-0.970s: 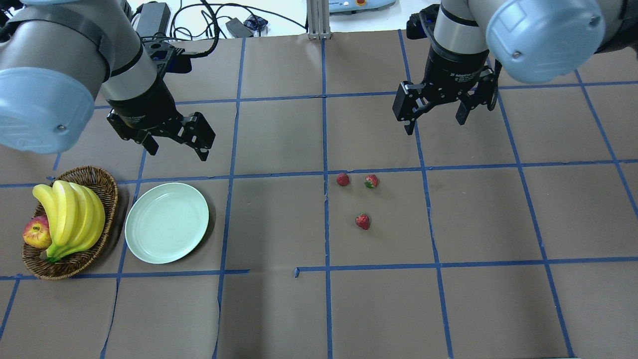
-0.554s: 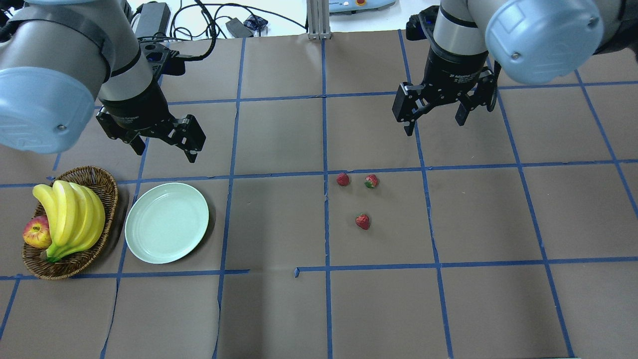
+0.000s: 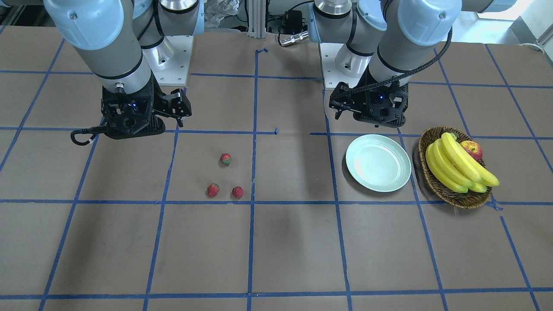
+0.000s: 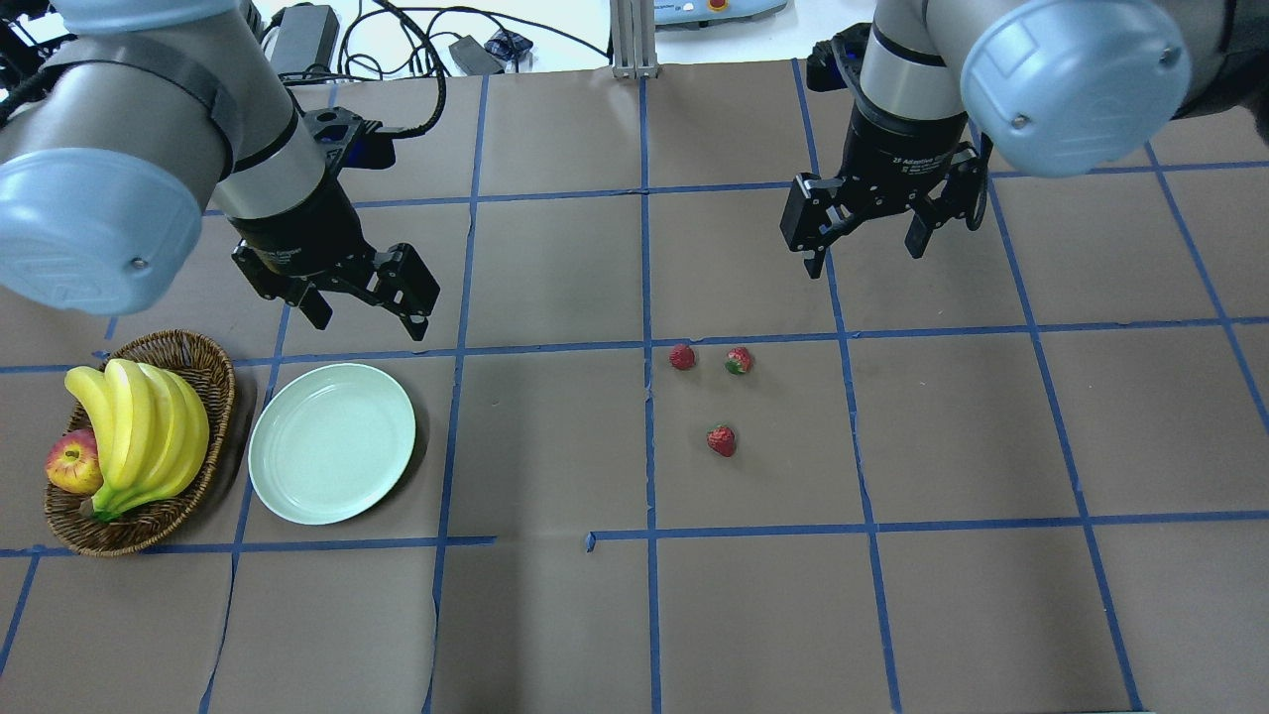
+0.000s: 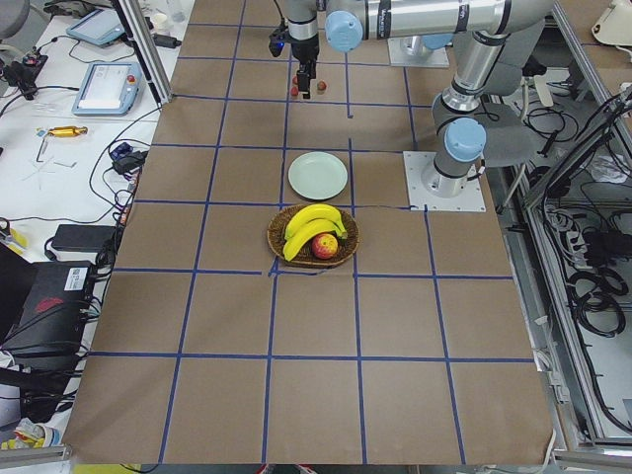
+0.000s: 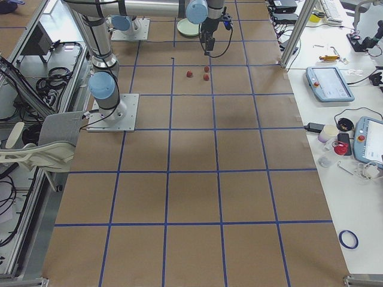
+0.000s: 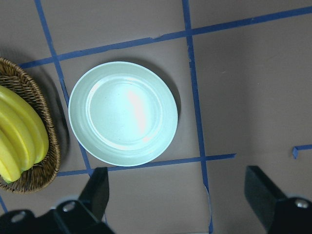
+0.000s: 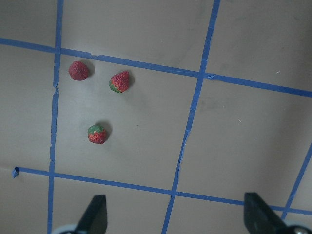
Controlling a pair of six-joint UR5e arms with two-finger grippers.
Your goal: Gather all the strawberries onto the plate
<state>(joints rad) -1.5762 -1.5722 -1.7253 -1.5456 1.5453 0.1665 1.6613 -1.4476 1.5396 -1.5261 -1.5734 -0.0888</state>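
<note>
Three strawberries (image 4: 722,440) lie loose on the tabletop (image 4: 555,446). They are small and red; two show green caps, and the third's cap can't be made out in the right wrist view. Two sit as a pair, not touching, with the third alone nearer the robot. All are well apart from the pale mint, glossy plate (image 4: 332,442), which sits just beside the wicker basket (image 4: 213,382).

Both arms point down and are raised off the tabletop. Your left gripper (image 4: 369,322) has its jaws spread, holds nothing, and hangs near the plate. Your right gripper (image 4: 865,256) is likewise spread and empty-handed. The strawberries lie below it, offset toward the table's middle.
</note>
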